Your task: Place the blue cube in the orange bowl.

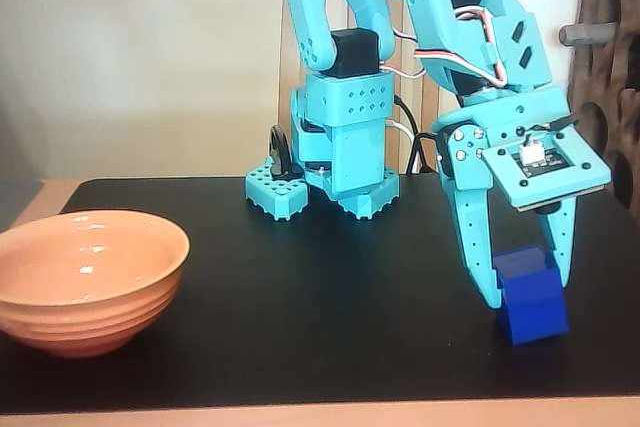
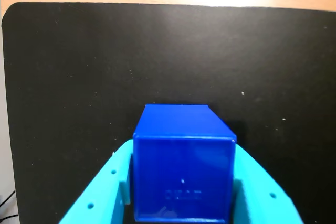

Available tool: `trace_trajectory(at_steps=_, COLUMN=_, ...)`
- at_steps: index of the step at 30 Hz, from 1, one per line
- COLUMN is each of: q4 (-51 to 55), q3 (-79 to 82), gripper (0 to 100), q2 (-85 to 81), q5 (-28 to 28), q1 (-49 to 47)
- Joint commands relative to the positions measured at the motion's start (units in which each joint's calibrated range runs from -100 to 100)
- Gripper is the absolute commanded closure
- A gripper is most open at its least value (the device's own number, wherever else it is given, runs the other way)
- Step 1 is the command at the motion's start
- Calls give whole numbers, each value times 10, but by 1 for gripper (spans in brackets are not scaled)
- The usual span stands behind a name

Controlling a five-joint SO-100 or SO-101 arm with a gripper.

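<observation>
The blue cube [image 1: 532,302] rests on the black mat at the right in the fixed view. My turquoise gripper [image 1: 528,292] reaches down around it, one finger on each side. In the wrist view the blue cube [image 2: 182,171] fills the space between the two fingers [image 2: 105,182], and both press against its sides, so the gripper [image 2: 182,150] is shut on it. The cube looks slightly tilted, at or just above mat level. The orange bowl [image 1: 90,277] stands empty at the far left of the mat, well away from the gripper. It is out of the wrist view.
The arm's turquoise base [image 1: 330,177] stands at the back middle of the black mat [image 1: 320,287]. The light wooden table edge [image 1: 320,415] runs along the front. A dark perforated panel [image 1: 610,77] stands at the right behind the arm.
</observation>
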Motion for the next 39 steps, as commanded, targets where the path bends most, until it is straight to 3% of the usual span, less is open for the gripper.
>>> trace_trajectory(at_steps=1, q4=-16, q3=-12, gripper=90, q2=-3, q5=-3, q1=0)
trace_trajectory(at_steps=26, q4=-16, q3=-11, gripper=90, q2=-150, q5=-3, q1=4)
trace_trajectory(at_steps=39, q4=-8, q3=-11, gripper=90, q2=-218, q5=29, q1=125)
